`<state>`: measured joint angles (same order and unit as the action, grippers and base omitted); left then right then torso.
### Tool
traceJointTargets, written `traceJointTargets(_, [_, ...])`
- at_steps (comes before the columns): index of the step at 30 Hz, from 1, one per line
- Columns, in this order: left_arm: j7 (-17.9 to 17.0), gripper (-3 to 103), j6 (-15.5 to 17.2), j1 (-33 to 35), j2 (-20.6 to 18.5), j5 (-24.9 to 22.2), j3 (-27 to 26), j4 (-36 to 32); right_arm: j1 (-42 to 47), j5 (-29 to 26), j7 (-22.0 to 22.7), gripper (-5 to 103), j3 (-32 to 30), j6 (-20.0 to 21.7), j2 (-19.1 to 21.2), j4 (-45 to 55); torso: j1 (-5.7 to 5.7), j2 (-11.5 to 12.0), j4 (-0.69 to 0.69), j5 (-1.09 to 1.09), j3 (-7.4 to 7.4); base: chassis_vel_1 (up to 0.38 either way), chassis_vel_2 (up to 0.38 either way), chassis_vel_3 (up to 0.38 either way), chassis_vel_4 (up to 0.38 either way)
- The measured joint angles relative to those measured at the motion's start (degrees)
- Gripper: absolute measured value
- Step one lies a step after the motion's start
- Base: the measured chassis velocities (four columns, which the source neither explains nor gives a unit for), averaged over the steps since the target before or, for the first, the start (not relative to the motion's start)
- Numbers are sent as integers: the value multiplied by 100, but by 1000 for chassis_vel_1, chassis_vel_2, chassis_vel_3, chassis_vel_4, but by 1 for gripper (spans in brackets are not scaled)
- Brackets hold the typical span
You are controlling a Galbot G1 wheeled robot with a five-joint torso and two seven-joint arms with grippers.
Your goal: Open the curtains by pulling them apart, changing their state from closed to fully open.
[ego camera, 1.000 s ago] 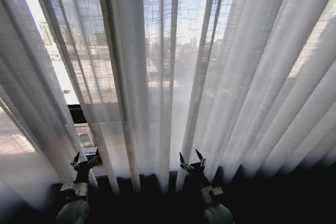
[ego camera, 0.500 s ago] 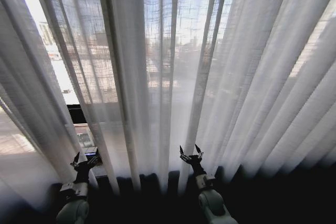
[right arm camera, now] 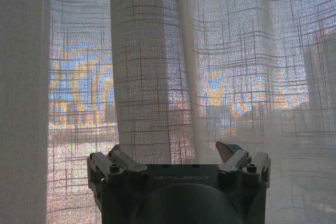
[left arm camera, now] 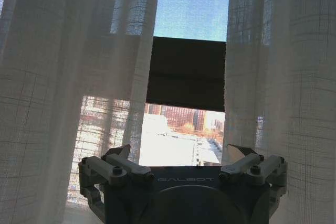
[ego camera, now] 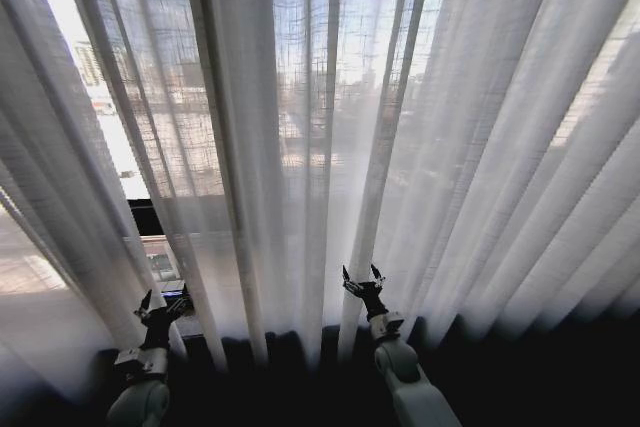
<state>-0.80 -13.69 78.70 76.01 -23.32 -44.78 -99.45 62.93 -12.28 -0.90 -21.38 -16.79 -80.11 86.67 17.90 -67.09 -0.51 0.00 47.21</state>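
Head view: right gripper [ego camera: 362, 277] now higher and a touch further left than a second ago, forearm stretched up from the bottom edge toward the pleats, fingertips spread wide and just short of a fold near the middle of the curtains [ego camera: 330, 147]. Nothing pinched yet. Left gripper [ego camera: 160, 304] unmoved near the lower left, also spread, beside the narrow gap where a dark window bar [ego camera: 148, 215] and bright street show through. Sheer panels hanging across nearly the whole window, so mostly closed; the reach reads as an approach toward a grasp, with the pulling apart not yet begun.

Left wrist view: left gripper [left arm camera: 184, 161] pointed straight at the gap, both fingers [left arm camera: 123, 163] splayed to either side, gripping nothing. Curtains [left arm camera: 68, 77] hanging on both flanks of the opening, dark bar [left arm camera: 186, 74] crossing behind, city rooftops beyond.

Right wrist view: right gripper [right arm camera: 178, 158] wide apart, one thick pleat of the curtains [right arm camera: 149, 77] standing between the fingers [right arm camera: 126, 161], close ahead; contact impossible to confirm. Fabric unbroken across this side, daylight glowing through the weave.
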Motion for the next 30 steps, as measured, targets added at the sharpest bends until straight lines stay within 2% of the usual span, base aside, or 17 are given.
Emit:
traceJointTargets(1, [0, 100, 0, 0, 0, 0, 0, 0, -12, 3, -3, 86, -7, -14, 0, -26, 0, 0, 0, 0, 0, 0, 0, 0, 0])
traceJointTargets(2, [0, 100, 0, 0, 0, 0, 0, 0, -23, 5, -8, 86, -13, -25, 1, -48, 0, 0, 0, 0, 0, 0, 0, 0, 0])
traceJointTargets(3, [0, 100, 0, 0, 0, 0, 0, 0, -38, 5, -17, 75, -17, -33, 4, -63, 0, 0, 0, 0, 0, 0, 0, 0, 0])
traceJointTargets(5, [0, 100, 0, 0, 0, 0, 0, 0, -51, 5, -29, 75, -20, -37, 8, -70, 0, 0, 0, 0, 0, 0, 0, 0, 0])
traceJointTargets(9, [0, 100, 0, 0, 0, 0, 0, 0, -83, -27, -59, 53, -34, -50, 24, -77, 0, 0, 0, 0, 0, 0, 0, 0, 0])
traceJointTargets(11, [0, 100, 0, 0, 0, 0, 0, 0, -83, -32, -64, 53, -35, -52, 26, -78, 0, 0, 0, 0, 0, 0, 0, 0, 0])
traceJointTargets(14, [0, 100, 0, 0, 0, 0, 0, 0, -83, -53, -98, 37, -45, -78, 29, -95, 0, 0, 0, 0, 0, 0, 0, 0, 0])
traceJointTargets(16, [0, 100, 0, 0, 0, 0, 0, 0, -83, -56, -106, 37, -46, -82, 30, -98, 0, 0, 0, 0, 0, 0, 0, 0, 0])
traceJointTargets(19, [0, 100, 0, 0, 0, 0, 0, 0, -83, -81, -125, 20, -50, -96, 30, -101, 0, 0, 0, 0, 0, 0, 0, 0, 0])
traceJointTargets(22, [0, 100, 0, 0, 0, 0, 0, 0, -78, -92, -134, 15, -48, -95, 30, -100, 0, 0, 1, 0, 0, 0, 0, 0, 0])
traceJointTargets(23, [0, 100, 0, 0, 0, 0, 0, 0, -59, -119, -184, 4, -47, -96, 30, -90, 0, 0, 0, 0, 0, 0, 0, 0, 0])
traceJointTargets(24, [0, 100, 0, 0, 0, 0, 0, 0, -44, -147, -223, 2, -47, -96, 31, -77, 0, 0, 0, 0, 0, 0, 0, 0, 0])
traceJointTargets(30, [0, 100, 0, 0, 0, 0, 0, 0, 6, -284, -460, 0, -92, -141, 20, -21, 0, 0, 1, 0, 0, 0, 0, 0, 0])
